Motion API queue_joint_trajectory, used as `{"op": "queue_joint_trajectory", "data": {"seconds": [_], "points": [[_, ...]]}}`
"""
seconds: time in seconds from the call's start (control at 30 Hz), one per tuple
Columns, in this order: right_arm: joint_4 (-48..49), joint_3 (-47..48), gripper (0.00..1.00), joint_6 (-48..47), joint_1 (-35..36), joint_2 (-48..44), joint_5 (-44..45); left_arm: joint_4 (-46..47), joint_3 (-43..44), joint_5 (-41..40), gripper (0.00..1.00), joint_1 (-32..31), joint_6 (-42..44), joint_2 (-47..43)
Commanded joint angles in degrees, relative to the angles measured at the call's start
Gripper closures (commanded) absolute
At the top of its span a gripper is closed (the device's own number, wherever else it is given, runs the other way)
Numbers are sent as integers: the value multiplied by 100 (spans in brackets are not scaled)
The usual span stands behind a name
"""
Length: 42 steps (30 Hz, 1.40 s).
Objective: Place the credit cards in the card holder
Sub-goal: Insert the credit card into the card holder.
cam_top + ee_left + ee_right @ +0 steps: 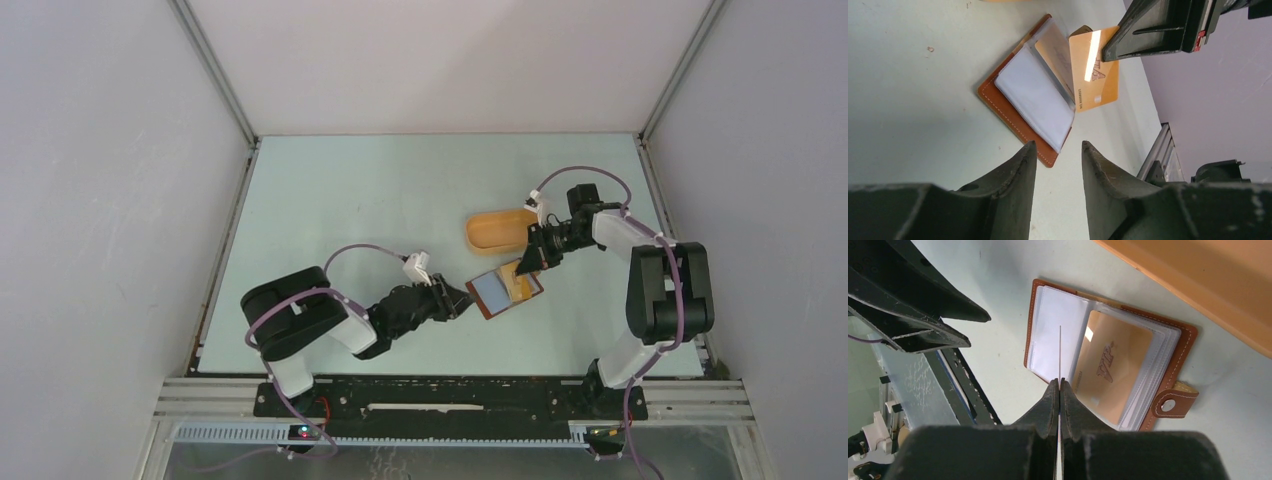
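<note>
Currently: bench (330, 200) carries an orange tray (500, 228) right of centre. Card holder (505, 292) lies open just on the tray's near-edge side. Left hand (1058, 147) is apart and empty, just beside the holder. Right hand (1060, 384) is clamped on a gold card (1095, 75) above the holder. Second gold card (1110, 360) sits in a sleeve.

table (350, 200): pale green | on it: open card holder (500, 293), orange oval tray (497, 230)

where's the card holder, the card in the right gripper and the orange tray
card holder (1030, 95): left wrist view, its clear sleeve
card (1105, 75): left wrist view, middle of its gold face
orange tray (495, 232): top external view, its bare inside
</note>
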Motion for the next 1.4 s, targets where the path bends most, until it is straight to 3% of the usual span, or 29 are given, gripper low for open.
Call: {"op": "queue_joint_trajectory", "data": {"seconds": [0.0, 1.37], "points": [[177, 206, 100, 92, -23, 82, 69, -117, 317, -313, 57, -73, -278, 169], [494, 335, 100, 1506, -101, 1147, -301, -1537, 1068, -544, 62, -214, -364, 670]]}}
